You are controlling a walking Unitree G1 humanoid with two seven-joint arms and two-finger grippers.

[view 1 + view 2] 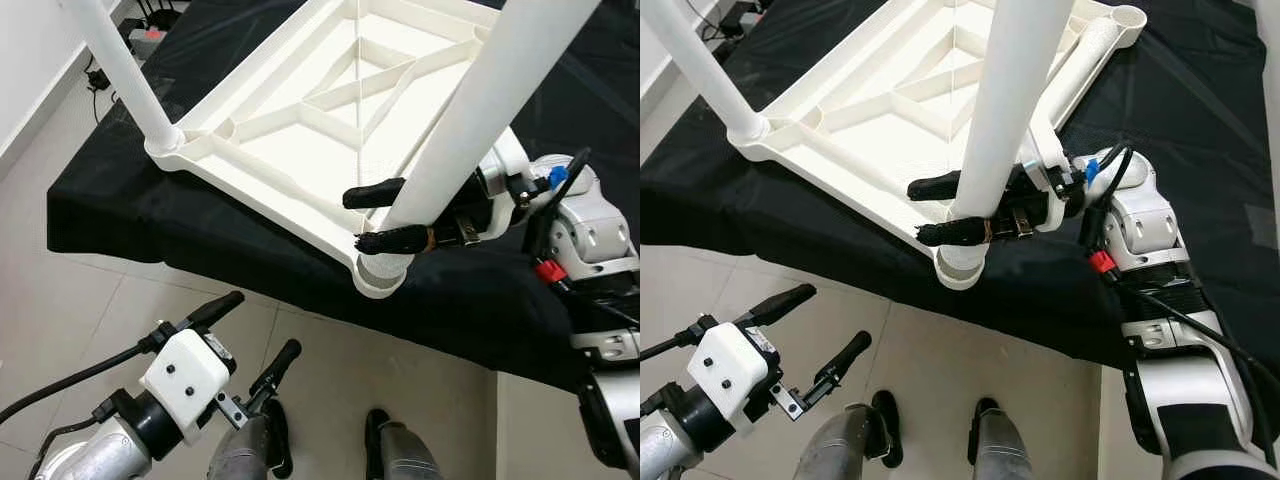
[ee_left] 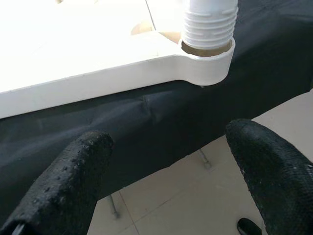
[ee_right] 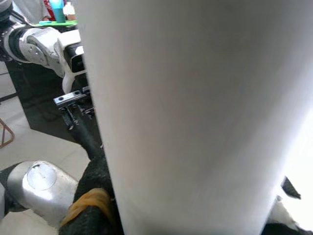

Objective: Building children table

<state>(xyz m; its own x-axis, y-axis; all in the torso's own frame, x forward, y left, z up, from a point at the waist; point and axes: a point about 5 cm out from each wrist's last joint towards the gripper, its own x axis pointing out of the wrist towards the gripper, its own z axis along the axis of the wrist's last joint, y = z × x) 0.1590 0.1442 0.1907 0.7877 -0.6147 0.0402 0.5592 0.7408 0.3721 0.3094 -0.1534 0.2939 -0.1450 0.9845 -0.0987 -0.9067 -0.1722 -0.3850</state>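
Note:
A white plastic children's table top (image 1: 300,130) lies upside down on a black-covered surface. One white leg (image 1: 120,60) stands in its left corner. My right gripper (image 1: 356,220) is shut on a second white leg (image 1: 470,110), low down, one black finger on each side. That leg's threaded end (image 2: 209,24) sits in the near corner socket (image 2: 205,63) with threads showing above the rim. My left gripper (image 1: 263,322) hangs open in front of the table edge, over the floor, holding nothing. A further leg (image 1: 1090,55) lies loose at the top's far right corner.
The black cloth (image 1: 120,210) drapes over the near edge of the work surface. Pale tiled floor (image 1: 80,300) lies in front, with my feet (image 1: 380,430) on it. Cables and a power strip (image 1: 145,35) lie by the wall at the far left.

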